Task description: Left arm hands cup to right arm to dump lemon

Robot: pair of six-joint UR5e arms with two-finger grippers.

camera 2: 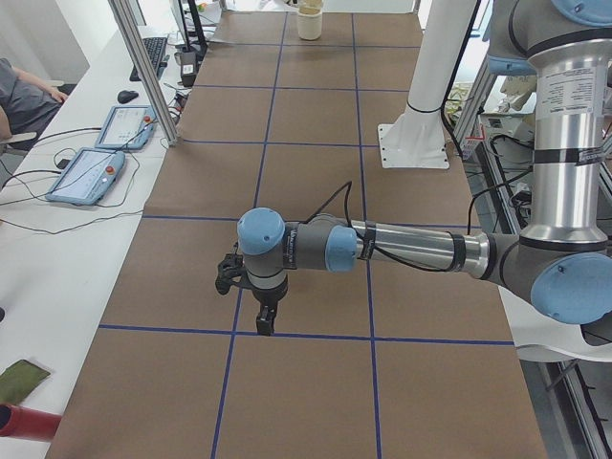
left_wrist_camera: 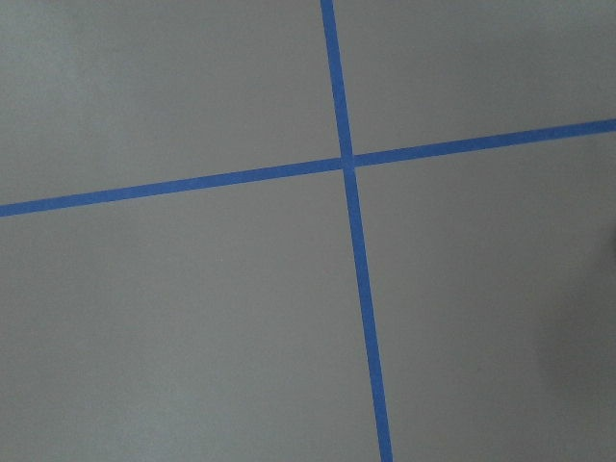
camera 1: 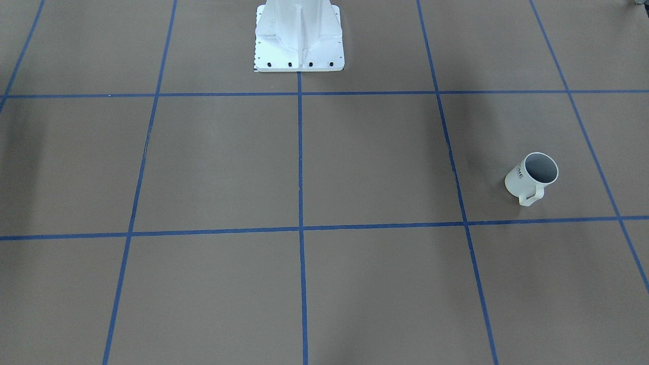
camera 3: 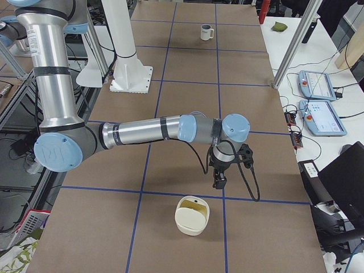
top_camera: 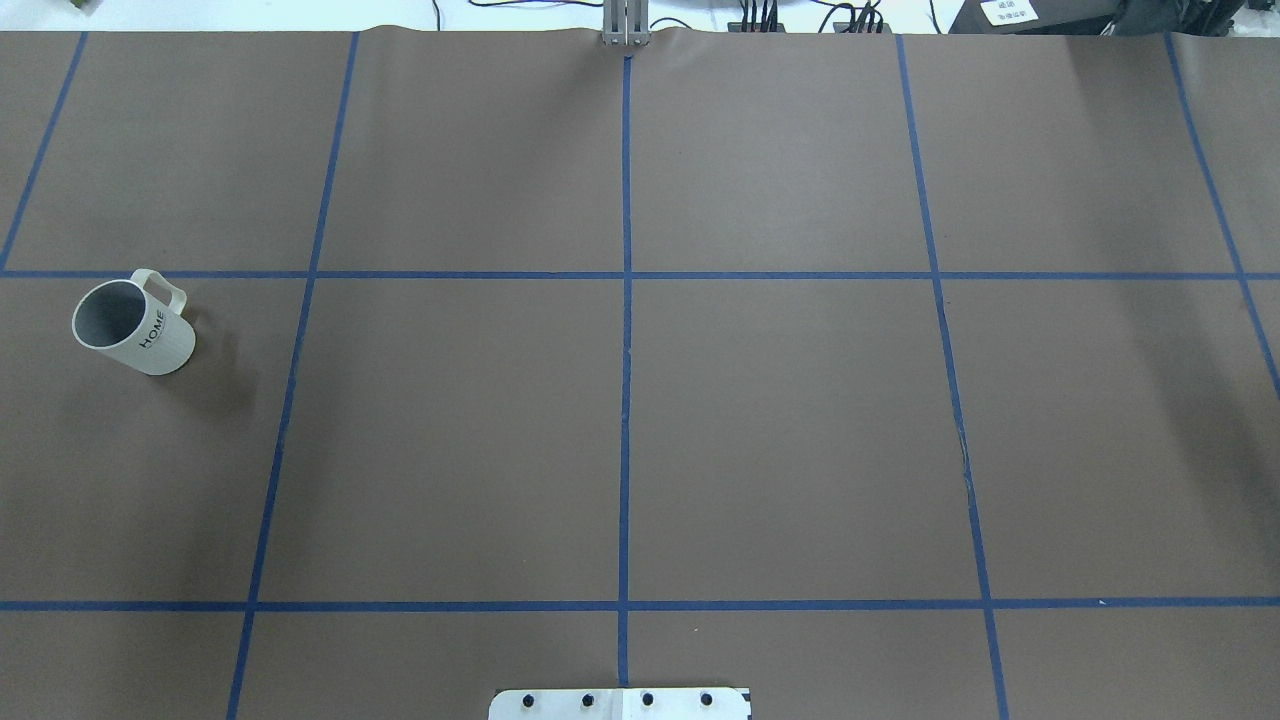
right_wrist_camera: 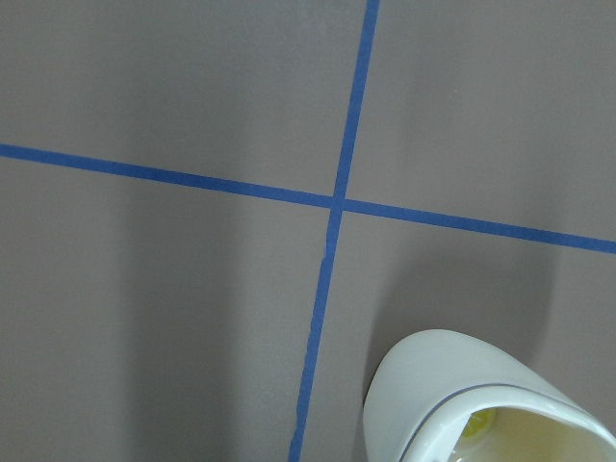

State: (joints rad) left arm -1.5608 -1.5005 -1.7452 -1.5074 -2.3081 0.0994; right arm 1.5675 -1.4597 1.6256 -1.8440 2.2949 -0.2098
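Observation:
The cup [camera 1: 527, 180] is a white smooth mug marked HOME. It stands upright and alone at the table's left side [top_camera: 140, 330], handle toward the far edge. It is small at the far end of the exterior right view [camera 3: 207, 32]. Only grey shows inside it, and the lemon is hidden. The left gripper [camera 2: 264, 323] hangs above the table in the exterior left view, where the cup does not show. The right gripper [camera 3: 219, 181] hangs just beyond a cream container. Both show only in the side views, so I cannot tell whether either is open or shut.
The cream container [camera 3: 192, 216] sits near the table's right end, with a small yellow patch inside it [right_wrist_camera: 478, 423]. A white pedestal base [camera 1: 299, 45] stands at the robot's edge. Control tablets [camera 3: 321, 114] lie on the side bench, where a person's arm [camera 2: 24, 96] shows.

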